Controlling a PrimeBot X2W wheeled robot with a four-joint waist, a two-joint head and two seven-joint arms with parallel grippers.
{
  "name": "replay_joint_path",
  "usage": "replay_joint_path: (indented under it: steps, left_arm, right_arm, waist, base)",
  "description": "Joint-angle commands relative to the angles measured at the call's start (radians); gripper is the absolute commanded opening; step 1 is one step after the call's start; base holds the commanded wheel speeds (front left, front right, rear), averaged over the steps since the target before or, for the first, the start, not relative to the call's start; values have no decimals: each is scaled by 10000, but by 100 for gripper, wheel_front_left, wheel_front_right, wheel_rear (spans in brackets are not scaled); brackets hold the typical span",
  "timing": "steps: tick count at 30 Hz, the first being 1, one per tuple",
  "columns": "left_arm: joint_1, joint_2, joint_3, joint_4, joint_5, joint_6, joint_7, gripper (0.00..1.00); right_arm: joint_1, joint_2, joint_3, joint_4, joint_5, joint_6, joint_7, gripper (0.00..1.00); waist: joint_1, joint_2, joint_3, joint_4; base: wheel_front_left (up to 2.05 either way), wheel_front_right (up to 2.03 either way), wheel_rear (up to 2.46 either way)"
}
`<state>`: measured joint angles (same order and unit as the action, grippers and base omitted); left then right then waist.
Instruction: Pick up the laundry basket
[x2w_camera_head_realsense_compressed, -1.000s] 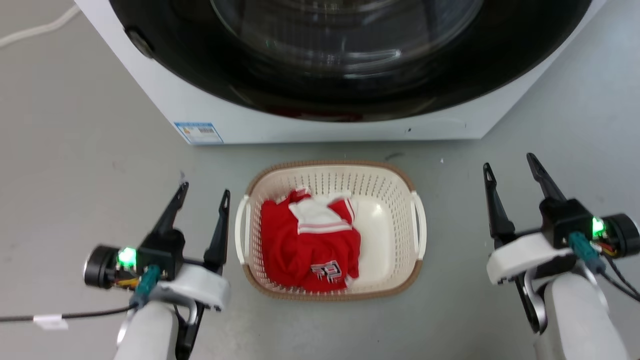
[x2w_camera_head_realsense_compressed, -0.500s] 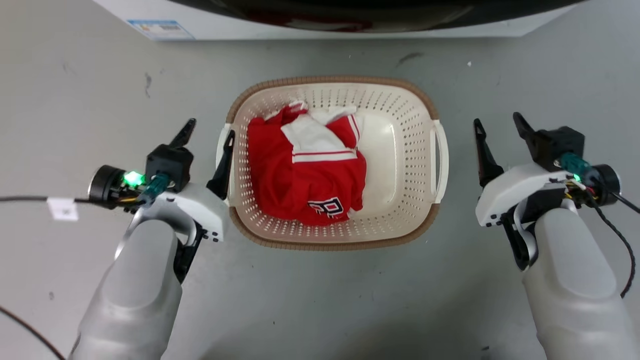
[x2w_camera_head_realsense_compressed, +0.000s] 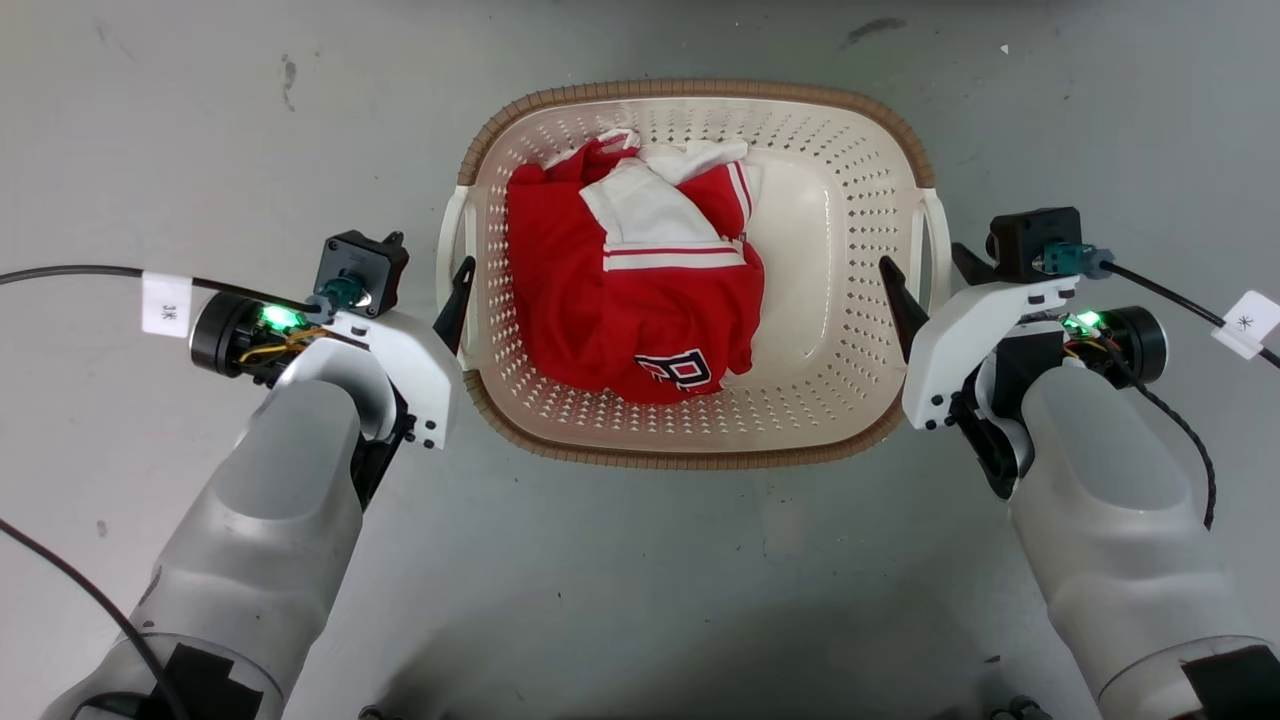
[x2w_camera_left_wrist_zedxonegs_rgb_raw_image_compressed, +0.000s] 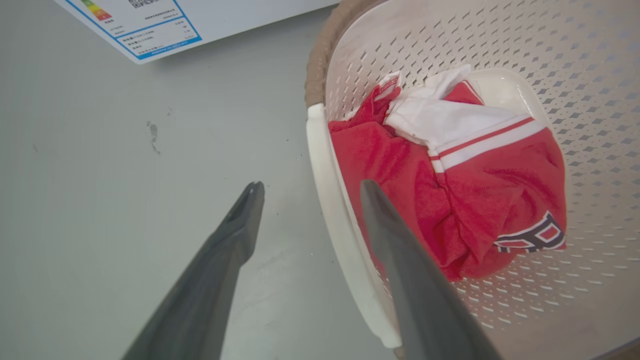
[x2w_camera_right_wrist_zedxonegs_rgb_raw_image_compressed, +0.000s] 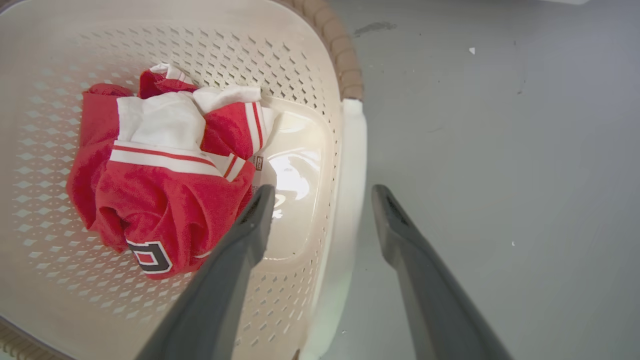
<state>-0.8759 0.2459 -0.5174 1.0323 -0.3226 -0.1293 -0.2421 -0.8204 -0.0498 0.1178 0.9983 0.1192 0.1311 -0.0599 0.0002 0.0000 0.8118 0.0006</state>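
Note:
The laundry basket (x2w_camera_head_realsense_compressed: 692, 90) is cream-white and perforated with a brown rim, and it stands on the grey floor. A crumpled red and white garment (x2w_camera_head_realsense_compressed: 640, 290) lies inside it. My left gripper (x2w_camera_head_realsense_compressed: 432, 258) is open and straddles the basket's left white handle (x2w_camera_left_wrist_zedxonegs_rgb_raw_image_compressed: 327, 200): one finger is outside over the floor, the other inside over the garment. My right gripper (x2w_camera_head_realsense_compressed: 930, 275) is open too and straddles the right handle (x2w_camera_right_wrist_zedxonegs_rgb_raw_image_compressed: 350, 165), with one finger inside the basket and one outside. Neither gripper is closed on a handle.
The lower corner of a white washing machine with a blue-edged label (x2w_camera_left_wrist_zedxonegs_rgb_raw_image_compressed: 150, 25) stands just beyond the basket. Black cables (x2w_camera_head_realsense_compressed: 80, 272) with white tags trail from both wrists. Grey floor (x2w_camera_head_realsense_compressed: 640, 580) surrounds the basket on all sides.
The head camera has tilted down, so the washing machine has left its view. Both grippers have closed in from beside the basket and now straddle its handles.

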Motion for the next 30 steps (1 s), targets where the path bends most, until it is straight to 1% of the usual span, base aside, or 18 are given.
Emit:
replay_joint_path:
  steps: [1,5,14,20,30]
  left_arm:
    - [-173,-36,-209,144,-186,-9,36,100]
    - [-418,7,-863,492,-726,-9,344,100]
    - [-1114,93,-2183,608,-1922,-10,1117,100]
    - [-1442,170,-2796,636,-2683,-10,1569,100]
    - [-1641,319,-3622,627,-3525,-10,1582,100]
  right_arm:
    - [-245,-10,47,263,117,-6,99,100]
    - [-754,-8,134,978,238,-6,499,100]
    - [-1704,-4,275,2154,403,-5,922,100]
    - [-1942,-7,636,2387,577,-5,1021,100]
    - [-2059,-4,751,2613,694,-6,835,100]
  waist:
    - [-2,0,46,28]
    - [-2,0,176,-10]
    - [-2,0,494,76]
    - [-2,0,643,92]
    - [-2,0,716,132]
  base:
    - [0,0,0]
    - [0,0,0]
    - [0,0,0]
    - [0,0,0]
    - [0,0,0]
